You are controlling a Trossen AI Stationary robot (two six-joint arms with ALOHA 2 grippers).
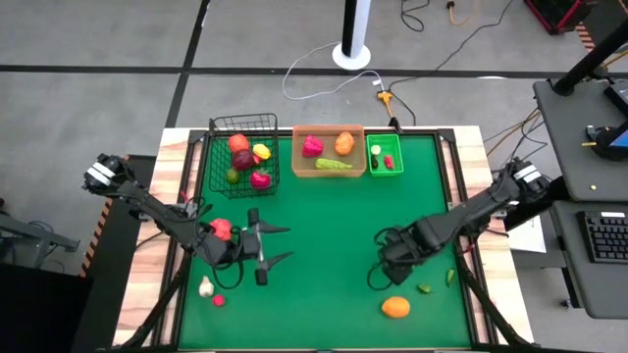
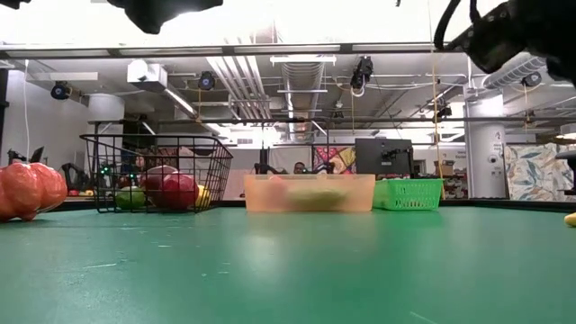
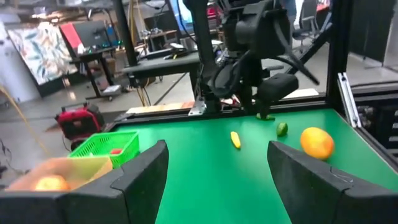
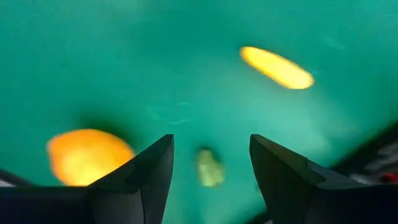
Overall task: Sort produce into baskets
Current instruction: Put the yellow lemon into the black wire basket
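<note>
My left gripper (image 1: 278, 246) (image 3: 217, 155) stands open and level above the table's left half, pointing toward the right edge, with nothing between its fingers. A red-orange piece (image 1: 222, 228) (image 2: 27, 189) lies on the mat beside its wrist. My right gripper (image 1: 381, 273) (image 4: 211, 146) is open and points down over the near right of the mat. It hangs above a small green piece (image 4: 210, 168), an orange (image 1: 395, 307) (image 4: 87, 155) and a yellow piece (image 4: 277, 67) (image 3: 235, 139), touching none. The black wire basket (image 1: 243, 147), tan tray (image 1: 329, 169) and green bin (image 1: 385, 169) stand along the far edge, each holding produce.
A white garlic-like piece (image 1: 205, 286) and a small red piece (image 1: 219, 300) lie near the left front corner. Two small green pieces (image 1: 424, 288) (image 1: 450, 277) lie near the right edge. The green mat's middle (image 1: 324, 226) is bare.
</note>
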